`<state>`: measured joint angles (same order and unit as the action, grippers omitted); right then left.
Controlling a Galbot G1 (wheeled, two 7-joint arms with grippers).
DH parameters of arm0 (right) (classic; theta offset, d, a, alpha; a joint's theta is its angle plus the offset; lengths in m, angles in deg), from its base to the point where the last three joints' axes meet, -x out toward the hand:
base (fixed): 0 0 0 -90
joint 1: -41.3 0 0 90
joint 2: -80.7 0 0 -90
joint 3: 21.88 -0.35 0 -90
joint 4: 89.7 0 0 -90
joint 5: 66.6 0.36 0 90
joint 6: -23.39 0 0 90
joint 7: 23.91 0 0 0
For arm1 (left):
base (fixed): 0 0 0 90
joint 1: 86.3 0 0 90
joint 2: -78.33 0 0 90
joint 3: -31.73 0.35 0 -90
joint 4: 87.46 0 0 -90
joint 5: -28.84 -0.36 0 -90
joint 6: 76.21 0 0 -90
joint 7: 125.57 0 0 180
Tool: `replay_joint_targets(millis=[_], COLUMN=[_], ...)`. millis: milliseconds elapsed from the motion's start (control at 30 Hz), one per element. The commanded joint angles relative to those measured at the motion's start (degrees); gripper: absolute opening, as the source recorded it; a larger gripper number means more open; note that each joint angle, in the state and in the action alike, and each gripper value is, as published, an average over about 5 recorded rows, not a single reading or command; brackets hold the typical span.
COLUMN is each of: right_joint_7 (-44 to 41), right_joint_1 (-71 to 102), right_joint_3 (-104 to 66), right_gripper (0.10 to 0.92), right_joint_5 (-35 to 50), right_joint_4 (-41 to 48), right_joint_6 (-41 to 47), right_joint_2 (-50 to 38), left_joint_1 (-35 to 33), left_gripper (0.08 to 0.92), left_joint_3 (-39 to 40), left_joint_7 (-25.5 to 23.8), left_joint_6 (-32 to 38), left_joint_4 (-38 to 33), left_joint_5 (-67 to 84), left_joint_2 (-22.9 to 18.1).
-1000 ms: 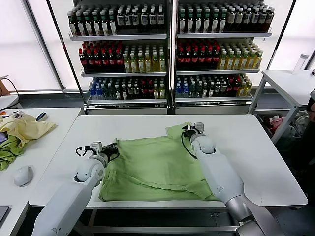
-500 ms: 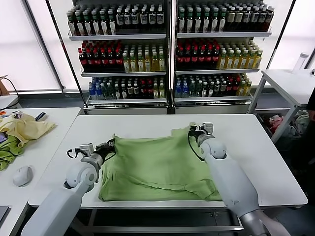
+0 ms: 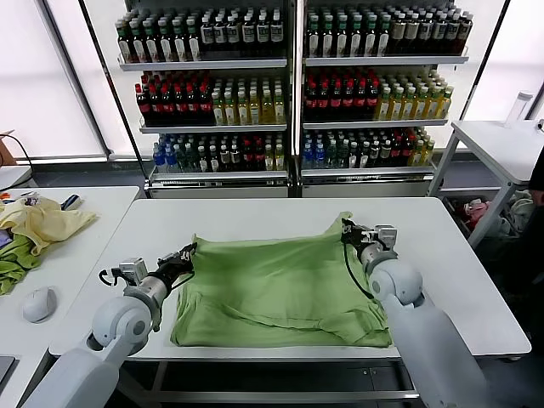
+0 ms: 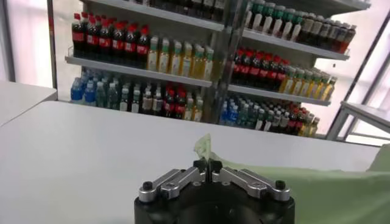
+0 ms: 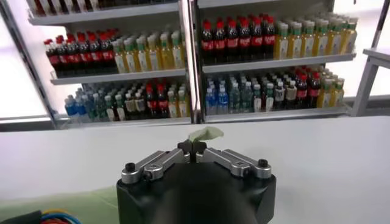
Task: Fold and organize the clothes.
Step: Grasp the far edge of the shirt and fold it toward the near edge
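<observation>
The left arm reaches forward low over the table (image 3: 255, 217), bent at the elbow; its left gripper (image 3: 190, 252) is pinched tight on the far-left corner of the polo shirt (image 3: 276, 285), a small green flap sticking up between its fingertips in the left wrist view. The shirt lies spread across the middle of the table, its far edge lifted and stretched between both arms. The right arm extends up the shirt's right side, its right gripper (image 3: 348, 228) clamped on the raised far-right corner. Behind, shelves (image 3: 293, 61) hold rows of bottles.
</observation>
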<state>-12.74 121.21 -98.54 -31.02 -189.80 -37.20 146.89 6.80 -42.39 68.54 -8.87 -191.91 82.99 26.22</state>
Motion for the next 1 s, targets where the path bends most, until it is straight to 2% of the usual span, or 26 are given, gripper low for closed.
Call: replay_joint_targets(millis=[33, 200, 567, 700, 867, 1000], right_joint_7=[0.1, 0.3, 1.8, 1.6, 1.4, 1.1], right_joint_1=[16.4, 19.1, 17.4, 17.4, 19.3, 21.5], right_joint_3=[-7.4, -7.7, -4.3, -3.4, -4.2, -5.6], right_gripper=[0.118, 0.118, 0.118, 0.156, 0.294, 0.406], right_joint_5=[-0.1, -1.7, -3.9, -6.1, -7.6, -8.5], right_joint_4=[-14.4, -12.9, -7.4, -7.3, -10.0, -12.4], right_joint_6=[0.2, 0.1, 1.5, 2.1, 1.5, 0.4], right_joint_2=[-2.0, -1.3, 1.1, 1.3, 1.0, 0.6], left_joint_1=[-9.8, -11.7, -10.8, -11.5, -15.1, -18.2], left_gripper=[0.097, 0.097, 0.109, 0.196, 0.343, 0.455], left_joint_3=[-2.5, -1.7, 0.2, 0.0, -2.2, -4.4], left_joint_7=[-0.4, -0.5, -0.7, -0.3, 2.8, 7.7], left_joint_6=[-0.3, -1.5, -1.7, -1.2, 0.3, 1.7], left_joint_4=[-6.6, -5.8, -2.7, -2.9, -6.7, -9.6], left_joint_5=[-2.7, -8.1, -15.9, -19.7, -26.5, -31.1], left_joint_2=[1.8, 1.8, -0.2, -0.9, -3.1, -7.8])
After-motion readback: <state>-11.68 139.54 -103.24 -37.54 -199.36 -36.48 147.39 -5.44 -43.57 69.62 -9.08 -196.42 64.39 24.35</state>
